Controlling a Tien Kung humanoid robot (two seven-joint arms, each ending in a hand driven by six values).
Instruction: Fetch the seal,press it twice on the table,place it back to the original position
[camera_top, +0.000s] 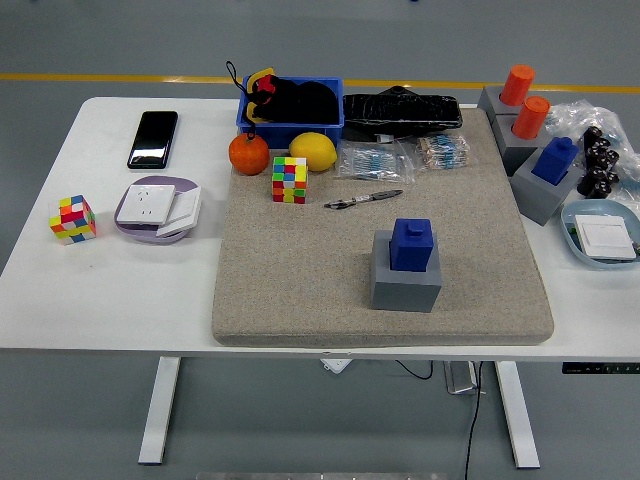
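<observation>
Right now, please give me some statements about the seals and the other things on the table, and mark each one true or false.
1. The nearest blue seal stands in a grey holder on the beige mat. True.
2. A robot hand is closed around that seal. False: no hand is in view.
3. The pen lies on the mat, beyond the seal. True.
4. The black phone lies on the mat. False: it lies on the bare white table, at the far left.
5. Two orange seals stand at the far right. True.
</observation>
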